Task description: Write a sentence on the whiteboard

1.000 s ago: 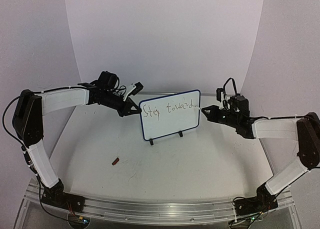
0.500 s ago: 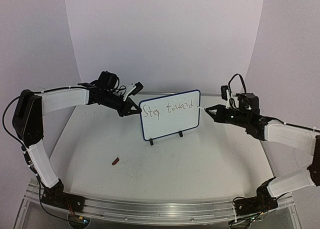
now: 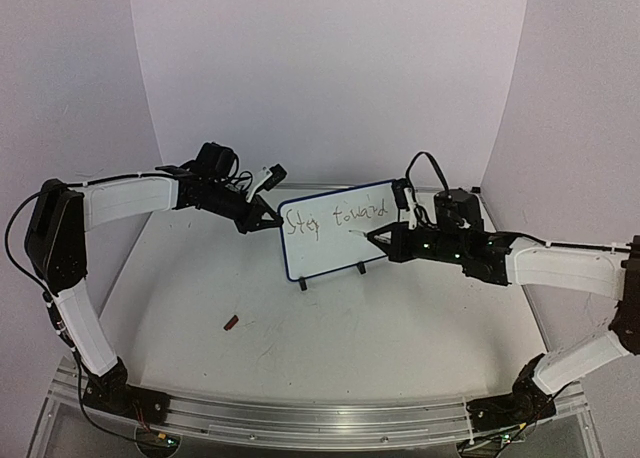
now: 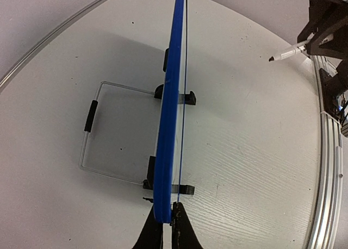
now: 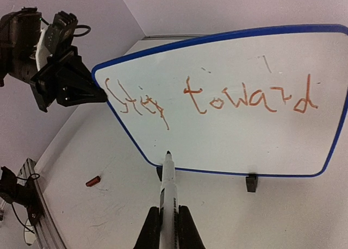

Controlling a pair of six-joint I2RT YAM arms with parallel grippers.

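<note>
Whiteboard [image 3: 335,246]: our right gripper [image 5: 169,219], clamping the marker [image 5: 168,181], has swung from the right edge to below "Step toward" [image 5: 206,99], seemingly starting line two; left gripper [image 4: 167,230] pinches its left edge.

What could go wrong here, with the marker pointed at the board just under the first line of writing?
The whiteboard stands on small feet, steadied only by the left gripper pinching one edge; a firm push from the marker could swivel or tip it. The right gripper holds the marker well behind its tip, so pressure might tilt it and smear the sentence.
</note>
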